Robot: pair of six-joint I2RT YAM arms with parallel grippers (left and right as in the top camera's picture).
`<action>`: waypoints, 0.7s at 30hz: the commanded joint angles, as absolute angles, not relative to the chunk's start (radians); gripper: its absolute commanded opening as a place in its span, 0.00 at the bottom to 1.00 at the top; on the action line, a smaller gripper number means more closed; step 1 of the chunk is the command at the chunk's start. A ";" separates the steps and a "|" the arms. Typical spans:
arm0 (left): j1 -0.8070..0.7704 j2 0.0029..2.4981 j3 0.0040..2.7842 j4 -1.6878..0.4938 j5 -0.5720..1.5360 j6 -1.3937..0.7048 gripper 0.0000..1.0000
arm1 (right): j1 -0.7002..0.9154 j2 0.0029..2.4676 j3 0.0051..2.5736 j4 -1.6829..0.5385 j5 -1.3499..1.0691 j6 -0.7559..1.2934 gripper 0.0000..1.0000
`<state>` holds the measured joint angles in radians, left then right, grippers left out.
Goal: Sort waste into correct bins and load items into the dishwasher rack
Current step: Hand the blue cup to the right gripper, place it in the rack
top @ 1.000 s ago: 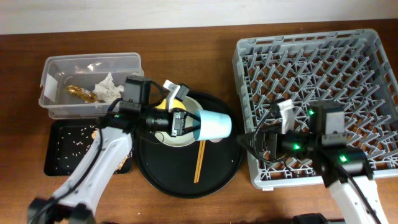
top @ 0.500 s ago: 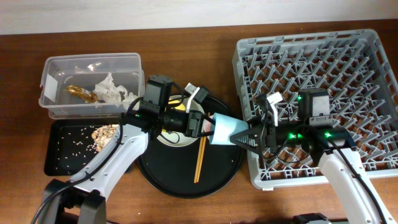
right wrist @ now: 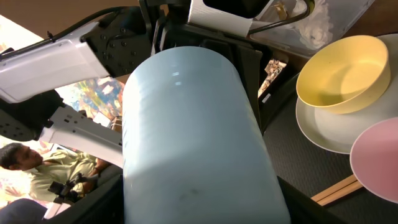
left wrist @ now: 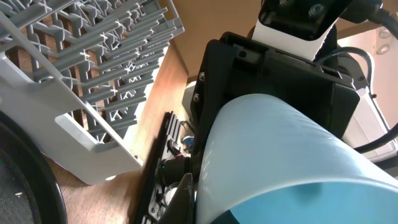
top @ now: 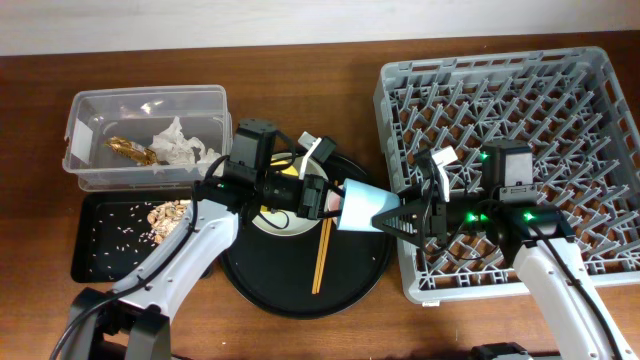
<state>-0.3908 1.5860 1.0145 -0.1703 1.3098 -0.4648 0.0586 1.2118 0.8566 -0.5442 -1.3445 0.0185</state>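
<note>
The light-blue cup (top: 362, 207) lies on its side in the air between both arms, above the round black tray's right edge. My left gripper (top: 328, 198) is shut on its rim, as the left wrist view (left wrist: 205, 205) shows on the cup (left wrist: 280, 155). My right gripper (top: 400, 213) is closing around the cup's base end; in the right wrist view the cup (right wrist: 193, 137) fills the space between its fingers (right wrist: 199, 199). The yellow bowl (right wrist: 342, 74) sits on the white plate (right wrist: 323, 134) beside the pink cup (right wrist: 379, 162) and the chopsticks (top: 321, 255). The dishwasher rack (top: 500, 90) stands at the right.
The large round black tray (top: 300, 285) carries the dishes. The clear tub (top: 90, 110) at the back left holds a white paper wad (top: 175, 140) and a gold wrapper (top: 130, 150). The shallow black tray (top: 100, 240) in front of it holds food scraps (top: 165, 215).
My left arm carried the light-blue cup to the right. My right gripper moved left from the rack edge and began to close around the cup's base.
</note>
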 commanded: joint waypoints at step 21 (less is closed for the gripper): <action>-0.290 1.453 1.022 -0.517 0.752 -0.184 0.38 | 0.072 1.132 0.890 -0.697 -0.880 0.012 0.46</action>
